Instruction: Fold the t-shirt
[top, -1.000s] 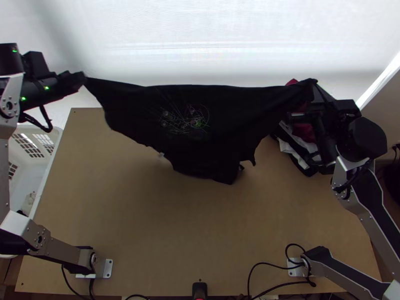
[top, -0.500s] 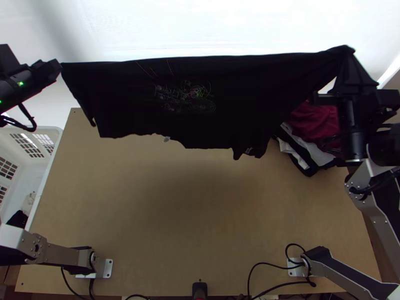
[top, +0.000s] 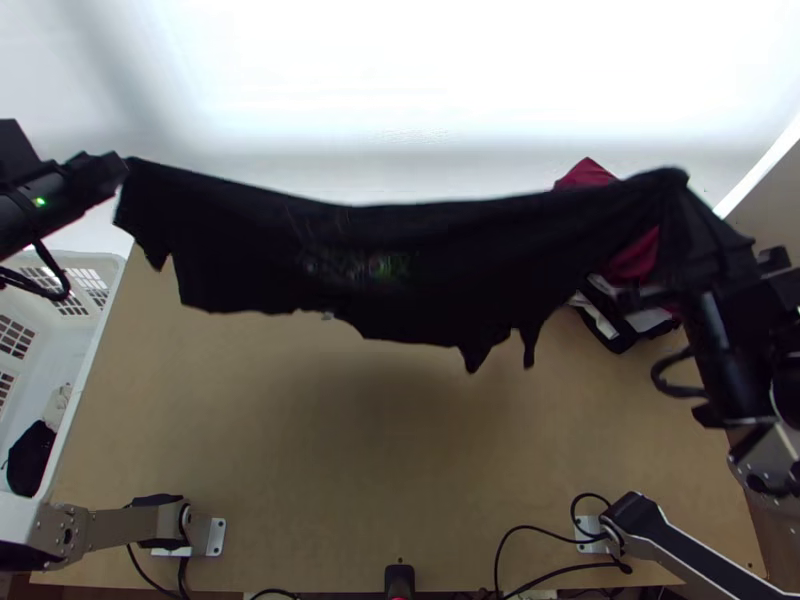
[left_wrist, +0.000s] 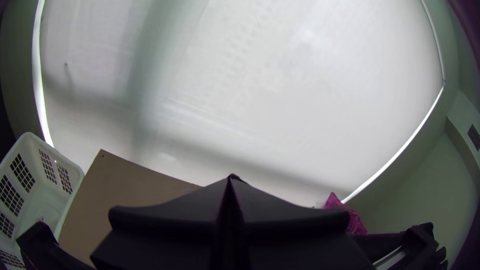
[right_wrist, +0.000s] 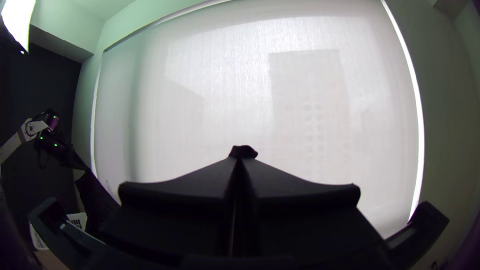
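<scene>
The black t-shirt (top: 400, 270) hangs stretched between both grippers above the table's far part, its top edge sagging and its lower edge ragged. At the upper left, my left gripper (top: 120, 172) is shut on one end of it. My right gripper (top: 680, 190) holds the other end at the upper right, partly covered by draped cloth. In the left wrist view the left gripper (left_wrist: 230, 182) has its fingers together with a bit of dark cloth at the tips. A dark tuft of cloth pokes out between the closed fingertips of the right gripper (right_wrist: 242, 159) in the right wrist view.
A pile of red, white and black cloths (top: 635, 265) lies at the table's far right, partly behind the shirt and right arm. A white basket (top: 50, 340) holding some dark cloth stands left of the table (top: 380, 450). Cables lie along the near edge.
Both grippers first moved apart and the shirt rose and stretched wider. Since then the shirt has come toward the near side and its top edge sags; the right arm is higher than at first.
</scene>
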